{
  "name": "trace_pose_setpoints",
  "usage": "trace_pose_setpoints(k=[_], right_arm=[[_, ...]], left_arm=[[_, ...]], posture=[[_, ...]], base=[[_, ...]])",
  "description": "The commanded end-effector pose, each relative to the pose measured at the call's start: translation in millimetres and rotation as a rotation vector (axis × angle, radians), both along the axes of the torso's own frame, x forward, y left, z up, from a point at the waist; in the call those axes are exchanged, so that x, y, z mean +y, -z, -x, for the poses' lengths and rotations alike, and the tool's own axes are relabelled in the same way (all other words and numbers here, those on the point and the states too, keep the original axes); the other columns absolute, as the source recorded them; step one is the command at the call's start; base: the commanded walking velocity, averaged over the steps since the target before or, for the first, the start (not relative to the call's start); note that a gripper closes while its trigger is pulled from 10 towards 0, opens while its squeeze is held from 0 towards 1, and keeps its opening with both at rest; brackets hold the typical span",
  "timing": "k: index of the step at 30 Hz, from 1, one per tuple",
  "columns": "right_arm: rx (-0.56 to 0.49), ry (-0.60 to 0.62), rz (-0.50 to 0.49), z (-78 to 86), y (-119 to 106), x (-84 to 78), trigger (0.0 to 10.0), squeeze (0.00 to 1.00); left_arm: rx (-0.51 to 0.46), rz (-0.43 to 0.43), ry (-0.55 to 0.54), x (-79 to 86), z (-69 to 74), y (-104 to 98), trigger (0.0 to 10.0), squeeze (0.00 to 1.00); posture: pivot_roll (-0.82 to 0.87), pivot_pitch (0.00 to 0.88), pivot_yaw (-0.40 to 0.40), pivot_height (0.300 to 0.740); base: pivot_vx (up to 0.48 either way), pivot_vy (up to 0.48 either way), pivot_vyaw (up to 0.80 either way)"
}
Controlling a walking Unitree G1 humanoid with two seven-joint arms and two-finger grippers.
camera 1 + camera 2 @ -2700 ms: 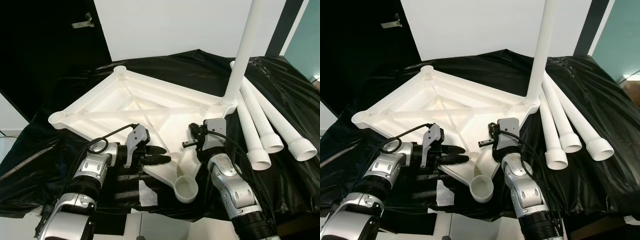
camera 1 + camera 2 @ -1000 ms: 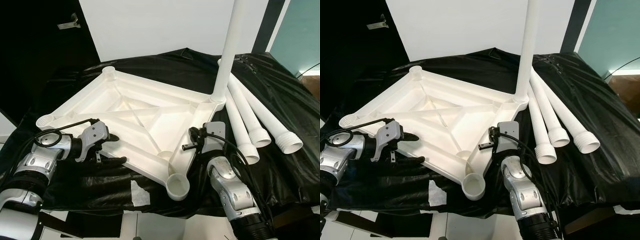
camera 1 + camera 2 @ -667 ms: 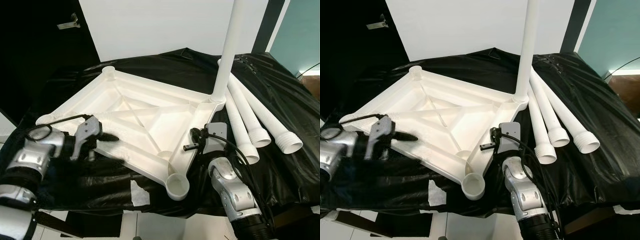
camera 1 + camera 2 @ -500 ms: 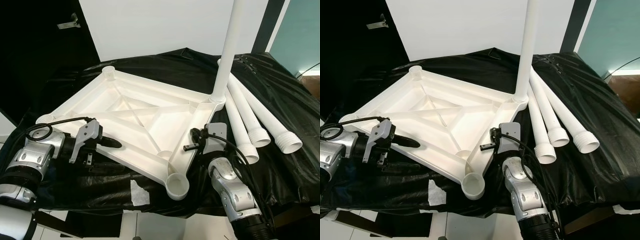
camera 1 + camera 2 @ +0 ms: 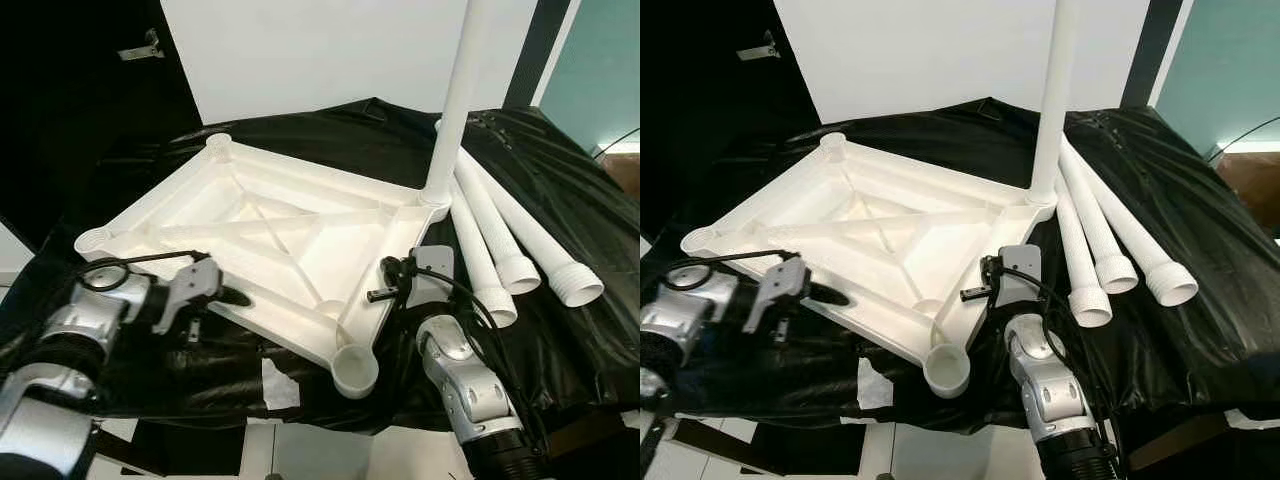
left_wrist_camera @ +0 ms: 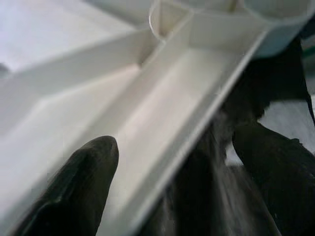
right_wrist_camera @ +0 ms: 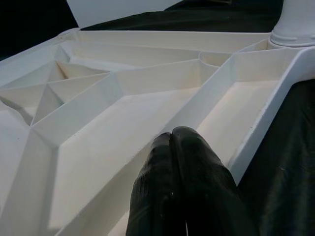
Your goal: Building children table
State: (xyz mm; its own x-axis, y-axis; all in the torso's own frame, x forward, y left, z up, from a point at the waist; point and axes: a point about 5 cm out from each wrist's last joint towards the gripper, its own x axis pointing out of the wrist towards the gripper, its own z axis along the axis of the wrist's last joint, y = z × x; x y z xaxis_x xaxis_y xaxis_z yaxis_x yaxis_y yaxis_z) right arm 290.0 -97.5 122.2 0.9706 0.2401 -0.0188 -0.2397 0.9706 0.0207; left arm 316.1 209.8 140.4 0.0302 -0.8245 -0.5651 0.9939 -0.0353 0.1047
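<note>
Tabletop (image 5: 250, 225) lies upside down on black sheeting (image 5: 560, 200), one leg (image 5: 455, 100) upright in its far corner, three spare legs (image 5: 520, 245) beside that corner. Left gripper (image 5: 232, 296) sits at the tabletop's near edge, nearer than the right. Left wrist view: spread fingers (image 6: 83, 187) straddle that edge's rim. Right wrist view: right gripper (image 7: 172, 142), fingers pressed together and empty, points over the tabletop's ribs

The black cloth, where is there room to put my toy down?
Bare black cloth lies right of the three loose white legs, and behind the upturned tabletop. The near edge is crowded by both grippers, left gripper and right gripper.
</note>
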Motion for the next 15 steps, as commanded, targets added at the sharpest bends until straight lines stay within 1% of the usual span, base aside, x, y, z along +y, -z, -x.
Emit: trace_pose_setpoints(k=[1,3,4,5,6,7,8,9,10,11,12,13,14,15], right_arm=[[0.018,0.005,-0.003,1.0,2.9,-0.6,10.0,0.0],[0.02,0.006,-0.004,1.4,3.1,-0.7,10.0,0.0],[0.02,0.006,-0.004,1.4,3.1,-0.7,10.0,0.0],[0.02,0.006,-0.004,1.3,3.1,-0.7,10.0,0.0],[0.019,0.006,-0.005,1.2,2.9,-0.6,10.0,0.0],[0.019,0.006,-0.005,1.2,2.9,-0.6,10.0,0.0],[0.018,0.005,-0.006,1.2,2.4,-0.3,10.0,0.0],[0.017,0.004,-0.009,1.0,1.9,0.1,10.0,0.0],[0.017,0.004,-0.009,1.0,1.9,0.1,10.0,0.0],[0.015,0.003,-0.01,0.8,1.4,0.5,10.0,0.0],[0.015,0.003,-0.01,0.8,1.4,0.5,10.0,0.0],[0.014,0.003,-0.012,0.7,1.1,0.7,10.0,0.0],[0.014,0.002,-0.012,0.6,0.9,0.8,10.0,0.0],[0.014,0.002,-0.013,0.6,0.9,0.7,10.0,0.0]], left_arm=[[-0.067,0.017,-0.076,3.5,-6.5,-5.5,10.0,0.0],[-0.098,-0.045,-0.102,5.7,-8.5,-1.0,10.0,0.0],[-0.098,-0.045,-0.102,5.7,-8.5,-1.0,10.0,0.0],[-0.114,-0.098,-0.126,7.4,-10.0,3.2,10.0,0.0],[-0.138,-0.247,-0.172,13.6,-12.4,13.9,10.0,0.0],[-0.138,-0.247,-0.172,13.6,-12.4,13.9,10.0,0.0],[-0.164,-0.382,-0.192,20.5,-13.0,21.8,10.0,0.0],[-0.192,-0.492,-0.197,27.1,-12.9,27.3,10.0,0.0],[-0.192,-0.492,-0.197,27.1,-12.9,27.3,10.0,0.0],[-0.203,-0.561,-0.204,32.5,-12.9,30.9,10.0,0.0],[-0.203,-0.561,-0.204,32.5,-12.9,30.9,10.0,0.0],[-0.172,-0.566,-0.209,34.7,-11.7,32.3,4.1,0.0],[-0.126,-0.535,-0.206,34.0,-10.1,32.2,0.0,0.0],[-0.066,-0.496,-0.164,32.2,-5.9,32.0,0.0,0.0]], posture=[[-0.16,0.025,0.064,0.74],[-0.16,0.025,0.064,0.74],[-0.16,0.025,0.064,0.74],[-0.16,0.025,0.064,0.74],[-0.16,0.025,0.064,0.74],[-0.16,0.025,0.064,0.74],[-0.16,0.025,0.064,0.74],[-0.16,0.024,0.066,0.74],[-0.16,0.024,0.066,0.74],[-0.16,0.024,0.066,0.74],[-0.16,0.024,0.066,0.74],[-0.16,0.024,0.065,0.74],[-0.16,0.025,0.065,0.74],[-0.16,0.025,0.065,0.74]], base=[[0.0,0.0,0.0],[0.0,0.0,0.0],[0.0,0.0,0.0],[0.0,0.0,0.0],[0.0,0.0,0.0],[0.0,0.0,0.0],[0.0,0.0,0.0],[0.0,0.0,0.0],[0.0,0.0,0.0],[0.0,0.0,0.0],[0.0,0.0,0.0],[0.0,0.0,0.0],[0.0,0.0,0.0],[0.0,0.0,0.0]])
